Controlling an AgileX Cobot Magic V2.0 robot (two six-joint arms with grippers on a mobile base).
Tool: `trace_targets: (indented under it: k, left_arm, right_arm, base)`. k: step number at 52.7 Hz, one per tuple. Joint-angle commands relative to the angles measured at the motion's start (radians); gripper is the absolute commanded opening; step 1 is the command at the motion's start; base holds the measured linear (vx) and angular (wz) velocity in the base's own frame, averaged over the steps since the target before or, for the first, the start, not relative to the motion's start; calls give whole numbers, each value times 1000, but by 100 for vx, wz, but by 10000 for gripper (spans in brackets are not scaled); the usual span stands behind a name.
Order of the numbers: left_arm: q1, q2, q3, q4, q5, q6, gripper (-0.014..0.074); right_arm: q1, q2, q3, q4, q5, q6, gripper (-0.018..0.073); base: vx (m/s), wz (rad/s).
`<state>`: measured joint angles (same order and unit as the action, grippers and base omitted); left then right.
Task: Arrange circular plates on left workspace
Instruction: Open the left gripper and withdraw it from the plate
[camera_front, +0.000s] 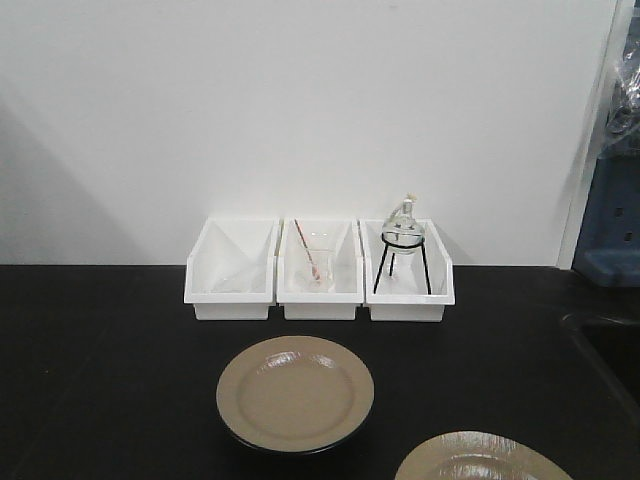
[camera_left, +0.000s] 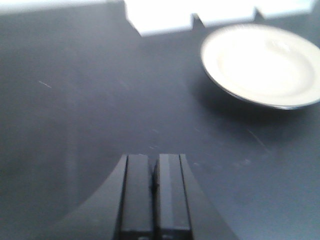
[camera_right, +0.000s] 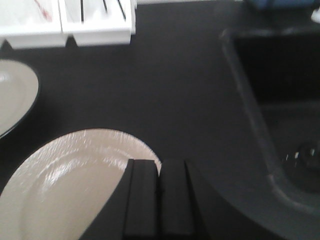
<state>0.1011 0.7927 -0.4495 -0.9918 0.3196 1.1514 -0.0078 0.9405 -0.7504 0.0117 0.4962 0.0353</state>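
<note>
Circular plate (camera_front: 295, 393) lies lower centre on black countertop (camera_front: 100, 350); second plate (camera_front: 483, 458) cut by bottom right edge. Left gripper (camera_left: 155, 197) pinched closed, empty. Right gripper (camera_right: 160, 197) same, over second plate's rim.

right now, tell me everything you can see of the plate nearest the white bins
The plate is round and shallow, with a glossy tan top and a dark underside. It lies flat and empty on the black countertop, in front of the middle white bin and apart from it. Nothing but the counter touches it.
</note>
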Motion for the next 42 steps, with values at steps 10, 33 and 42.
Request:
trace_targets:
  k: [10,33,42]
  left_arm:
    - [1,-355,123,-35,-257,9,0]
    - [1,-386,163,-32,-398,9,0]
    - [-2,-386,163,-32,-406,9,0]
  right_arm:
    - [-110,283,-292,453,265,-391,1]
    - [-536,526,-292,1086,575,-825,1]
    - [-601,720,-292,1165,741,-913,1]
  base:
    - [0,0]
    - [0,0]
    - [0,0]
